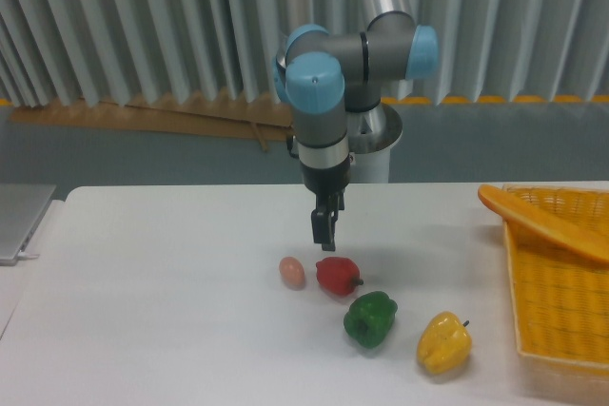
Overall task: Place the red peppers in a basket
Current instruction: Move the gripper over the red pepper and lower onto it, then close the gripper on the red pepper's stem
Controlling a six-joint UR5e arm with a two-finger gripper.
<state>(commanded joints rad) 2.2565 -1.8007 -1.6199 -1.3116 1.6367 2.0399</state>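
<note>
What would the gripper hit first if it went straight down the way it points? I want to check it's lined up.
Most likely the red pepper, just below the gripper. Depth is unclear; it might meet the table nearby.

Red pepper (337, 275), green pepper (370, 319), yellow pepper (443, 343), pinkish egg (292, 272), orange basket (559, 284) (mesh-patterned).

Count from my remote station: I see three peppers on the table (152, 330): one red pepper (337, 275), one green pepper (370, 319), one yellow pepper (443, 342). One egg (291, 271). One basket (561, 301). One laptop (19, 221), partly cut off by the edge of the view.
</note>
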